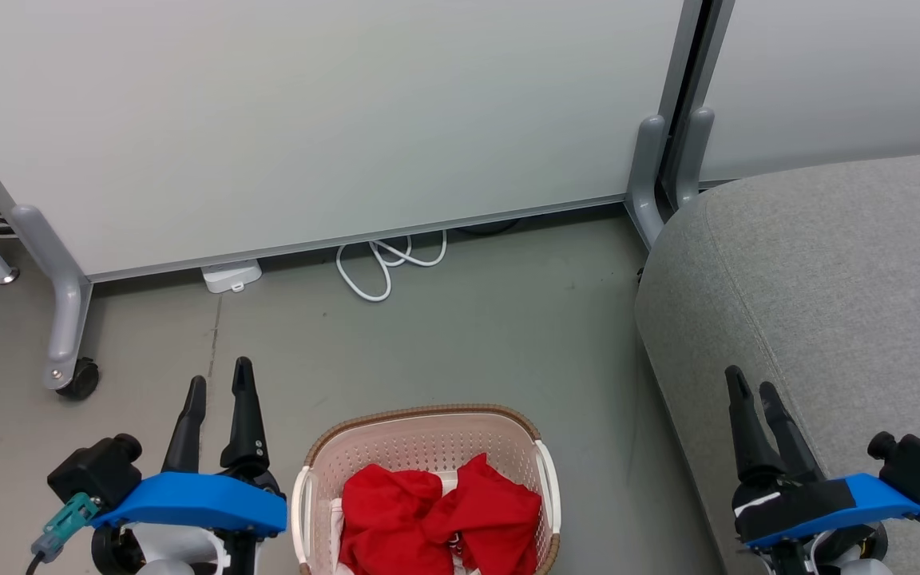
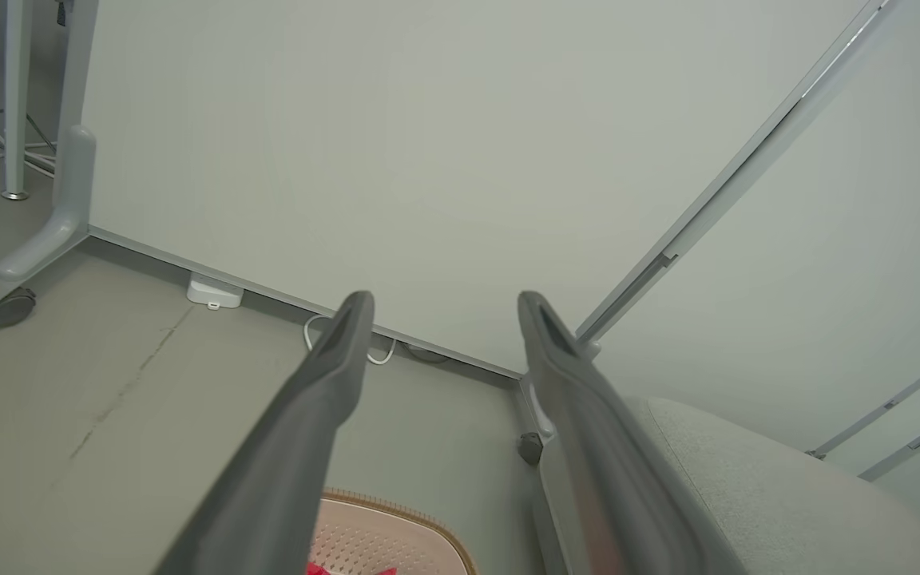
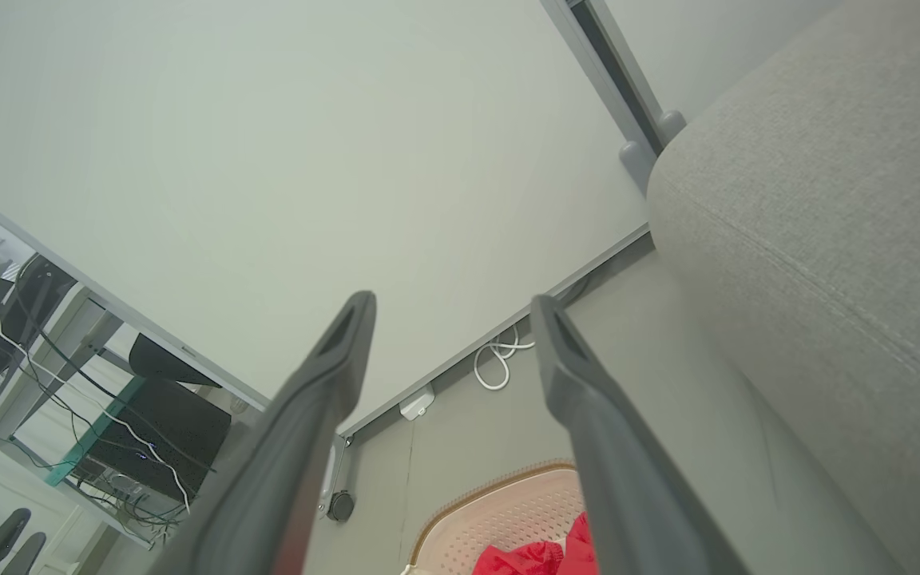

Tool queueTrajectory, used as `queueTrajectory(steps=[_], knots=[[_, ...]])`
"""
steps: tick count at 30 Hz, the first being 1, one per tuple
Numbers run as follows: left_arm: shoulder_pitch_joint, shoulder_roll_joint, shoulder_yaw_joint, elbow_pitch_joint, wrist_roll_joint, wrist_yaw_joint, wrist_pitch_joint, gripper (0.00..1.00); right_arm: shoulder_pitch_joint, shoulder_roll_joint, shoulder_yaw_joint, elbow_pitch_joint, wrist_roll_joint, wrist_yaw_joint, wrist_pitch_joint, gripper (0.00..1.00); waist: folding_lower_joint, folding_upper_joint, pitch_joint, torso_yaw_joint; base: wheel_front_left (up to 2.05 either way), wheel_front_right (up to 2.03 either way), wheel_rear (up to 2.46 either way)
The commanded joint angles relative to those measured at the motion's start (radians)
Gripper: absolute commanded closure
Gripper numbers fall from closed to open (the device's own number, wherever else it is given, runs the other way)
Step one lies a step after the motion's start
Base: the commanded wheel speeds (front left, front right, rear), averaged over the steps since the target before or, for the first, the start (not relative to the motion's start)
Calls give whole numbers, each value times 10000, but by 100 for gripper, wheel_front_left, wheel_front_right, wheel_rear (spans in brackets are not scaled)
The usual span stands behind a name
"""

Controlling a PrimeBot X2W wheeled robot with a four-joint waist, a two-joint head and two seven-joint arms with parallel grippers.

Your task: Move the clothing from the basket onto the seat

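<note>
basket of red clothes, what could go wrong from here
The clothing lies bunched in the basket, so a pinch may snag only a fold and drop it on the floor before the seat. The open left gripper might catch the basket's perforated wall and drag it.

the clothing [image 1: 436,511] lies in the basket [image 1: 420,438] on the floor [image 1: 460,343], left of the seat [image 1: 827,279]

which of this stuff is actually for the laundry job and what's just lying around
For the job:
red clothing, in the basket
basket, on the floor
grey seat, to the robot's right
left gripper and right gripper, both open

Just lying about:
white cable
white plug box
partition panel and its castor
</note>
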Motion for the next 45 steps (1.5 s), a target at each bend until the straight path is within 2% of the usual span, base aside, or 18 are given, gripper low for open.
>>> queueTrajectory(steps=[1,18,45], knots=[[-245,79,-113,-153,347,47,-110,0,-245,-84,39,-64,-379,17,-110,0,-1,0,1,0,0,0,0],[-289,141,-516,-126,2172,136,-564,0,-286,-103,192,103,-2240,21,-572,0,-1,0,0,-3,0,0,0],[-302,-1,-702,194,4492,-157,-1168,0,-280,-126,547,186,-4521,25,-1188,0,-1,0,-19,27,0,0,0]])
